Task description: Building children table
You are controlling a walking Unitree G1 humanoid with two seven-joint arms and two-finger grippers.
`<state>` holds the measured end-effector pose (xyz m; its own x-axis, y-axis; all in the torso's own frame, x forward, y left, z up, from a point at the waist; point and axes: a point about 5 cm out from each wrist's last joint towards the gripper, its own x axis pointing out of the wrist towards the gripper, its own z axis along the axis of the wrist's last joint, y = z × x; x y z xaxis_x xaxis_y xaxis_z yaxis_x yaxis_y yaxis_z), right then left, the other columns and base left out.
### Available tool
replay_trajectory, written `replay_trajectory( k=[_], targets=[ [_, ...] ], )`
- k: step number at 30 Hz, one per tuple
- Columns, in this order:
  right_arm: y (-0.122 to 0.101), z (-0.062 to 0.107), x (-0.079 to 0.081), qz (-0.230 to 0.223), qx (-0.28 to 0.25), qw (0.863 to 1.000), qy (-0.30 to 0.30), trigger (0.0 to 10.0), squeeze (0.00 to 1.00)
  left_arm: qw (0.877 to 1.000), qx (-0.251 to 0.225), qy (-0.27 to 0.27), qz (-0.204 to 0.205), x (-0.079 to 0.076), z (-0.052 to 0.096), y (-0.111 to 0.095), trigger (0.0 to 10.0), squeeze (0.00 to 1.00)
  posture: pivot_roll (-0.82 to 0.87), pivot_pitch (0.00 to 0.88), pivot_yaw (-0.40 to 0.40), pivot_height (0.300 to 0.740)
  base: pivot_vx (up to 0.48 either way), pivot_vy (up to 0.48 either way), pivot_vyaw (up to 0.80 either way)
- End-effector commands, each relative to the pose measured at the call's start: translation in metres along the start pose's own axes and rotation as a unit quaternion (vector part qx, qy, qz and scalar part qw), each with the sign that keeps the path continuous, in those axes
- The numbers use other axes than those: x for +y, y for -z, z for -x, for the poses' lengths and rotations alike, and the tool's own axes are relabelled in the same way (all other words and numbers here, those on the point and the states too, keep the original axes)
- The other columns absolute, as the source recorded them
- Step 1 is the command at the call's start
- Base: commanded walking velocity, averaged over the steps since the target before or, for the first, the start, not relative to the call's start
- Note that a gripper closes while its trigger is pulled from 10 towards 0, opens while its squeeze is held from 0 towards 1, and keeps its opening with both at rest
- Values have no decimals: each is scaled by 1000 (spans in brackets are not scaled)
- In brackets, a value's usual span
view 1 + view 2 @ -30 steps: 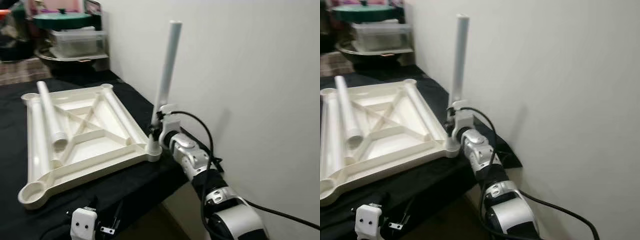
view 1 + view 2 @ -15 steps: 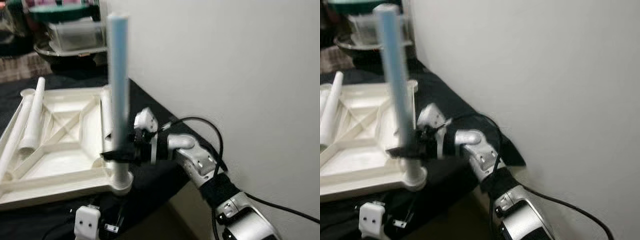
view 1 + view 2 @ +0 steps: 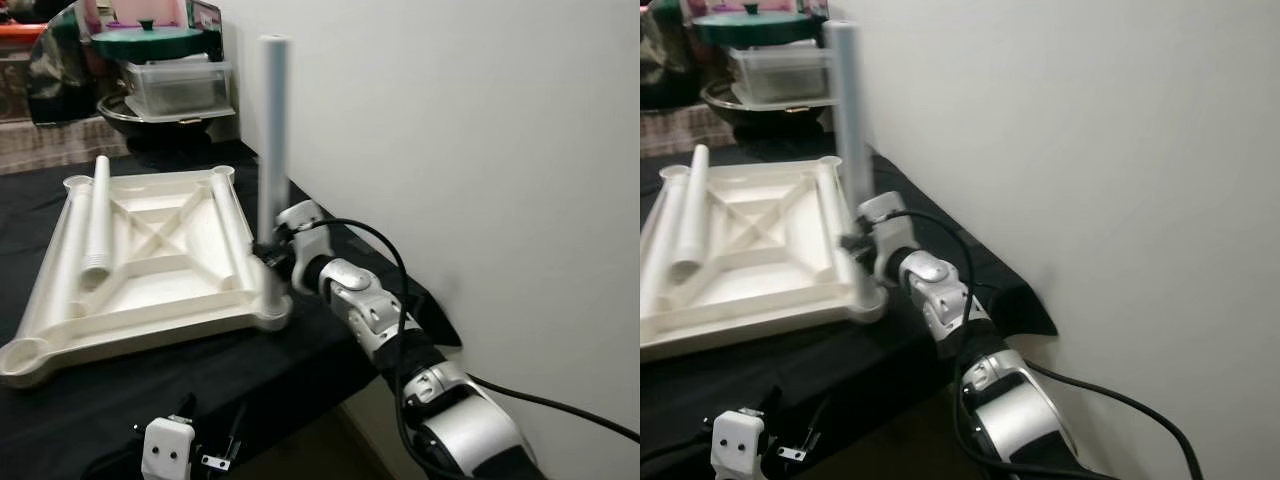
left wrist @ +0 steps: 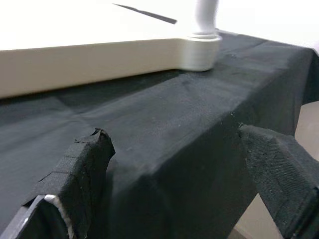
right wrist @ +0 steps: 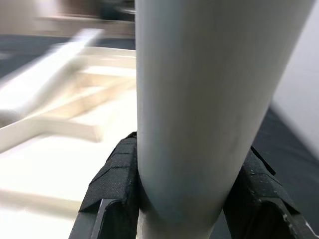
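Observation:
The cream children's tabletop [image 3: 150, 318] lies upside down on a black cloth. A white leg [image 3: 272, 150] stands upright in its near right corner socket [image 3: 273, 311]. My right gripper [image 3: 270, 256] is shut on that leg just above the socket, and its black pads [image 5: 112, 185] press on both sides of the tube. One loose leg [image 3: 97, 220] lies across the tabletop's left side. My left gripper [image 4: 174, 174] hangs open low at the table's front edge, its fingers [image 4: 75, 169] apart with only the cloth between them.
A white wall [image 3: 480, 150] runs close along the table's right side. Behind the table stand a clear plastic box [image 3: 178, 88] under a green lid and a dark bowl. A black cable [image 3: 400, 270] loops off my right arm. The cloth-covered table edge [image 4: 164, 149] is in front.
The camera swung and blurred, and the view is still blurred. The leg leaned to the right a second ago and now stands straight in the socket, with my right gripper still shut on it.

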<state>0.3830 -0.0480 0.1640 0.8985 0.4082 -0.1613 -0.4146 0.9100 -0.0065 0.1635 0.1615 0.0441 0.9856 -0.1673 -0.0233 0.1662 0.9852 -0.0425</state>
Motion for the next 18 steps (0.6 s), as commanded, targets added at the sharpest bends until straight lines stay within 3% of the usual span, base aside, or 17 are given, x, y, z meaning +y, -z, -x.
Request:
replay_trajectory(
  k=[1,3,4,7,8,9,10,12,13,14,15,16,18],
  targets=[
    [42,14,-36,-7,91,989,114,0,0,1000,11,3,6,-1,1,4,10000,0,150,0,-111,740,0,0,0],
    [45,15,-37,-12,96,988,119,0,0,1000,11,3,6,-1,1,4,10000,0,150,0,-111,740,0,0,0],
    [45,14,-28,-24,95,991,93,10000,0,1000,11,3,6,-1,1,4,10000,0,148,0,-111,740,0,0,0],
    [43,10,-18,-36,91,993,64,10000,0,1000,11,3,7,-2,1,5,10000,0,148,0,-112,740,0,0,0],
    [40,9,-14,-42,80,995,54,10000,188,1000,11,3,7,-2,1,5,10000,0,151,0,-113,740,0,0,0],
    [40,9,-14,-42,80,995,54,10000,188,1000,11,3,7,-2,1,5,10000,0,151,0,-113,740,0,0,0],
    [36,7,-12,-50,66,995,50,10000,1000,1000,11,3,7,-2,1,5,10000,0,151,0,-113,740,0,0,0],
    [36,7,-12,-50,66,995,50,10000,1000,1000,11,3,7,-2,1,5,10000,0,151,0,-113,740,0,0,0],
    [22,3,-3,-58,36,998,3,10000,1000,1000,11,3,6,-2,1,5,10000,0,156,0,-118,740,0,0,0],
    [1,0,8,-64,-6,995,-83,10000,0,1000,11,2,6,-2,1,5,10000,0,157,0,-119,740,0,0,0],
    [1,0,8,-64,-6,995,-83,10000,0,1000,11,2,6,-2,1,5,10000,0,157,0,-119,740,0,0,0],
    [-26,3,25,-58,-57,971,-226,10000,0,1000,10,0,6,-2,1,5,10000,0,155,0,-120,740,0,0,0],
    [-33,12,33,-37,-78,942,-326,10000,0,1000,10,0,6,-1,1,5,10000,0,155,0,-120,740,0,0,0]
  ],
)
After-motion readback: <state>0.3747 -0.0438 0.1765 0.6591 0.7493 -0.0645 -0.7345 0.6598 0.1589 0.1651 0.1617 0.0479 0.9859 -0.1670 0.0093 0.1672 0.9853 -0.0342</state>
